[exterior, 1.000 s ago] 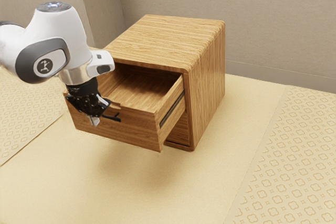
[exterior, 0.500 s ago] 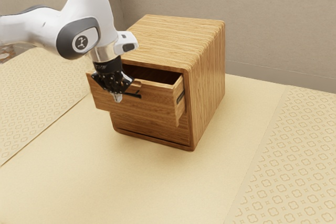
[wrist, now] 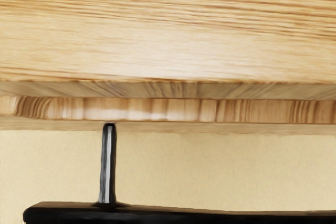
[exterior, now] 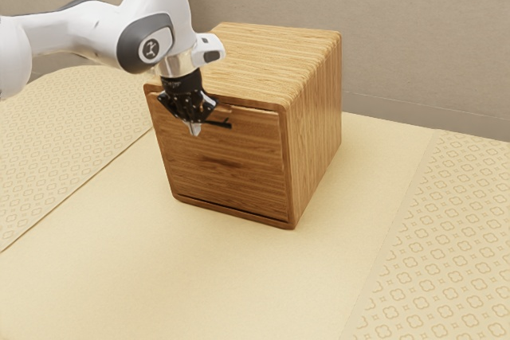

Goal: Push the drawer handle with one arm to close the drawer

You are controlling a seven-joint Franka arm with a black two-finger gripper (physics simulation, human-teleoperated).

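The wooden drawer (exterior: 239,145), jutting out moments ago, now sits about flush in its cabinet (exterior: 315,125), so closing looks all but done, with the pincer (exterior: 194,130) at the black handle (exterior: 220,124), its opening and any grip impossible to tell.

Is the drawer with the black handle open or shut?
Shut, or very nearly: in the exterior view, the drawer front sits about level with the front edges of the cabinet, a thin seam above it.
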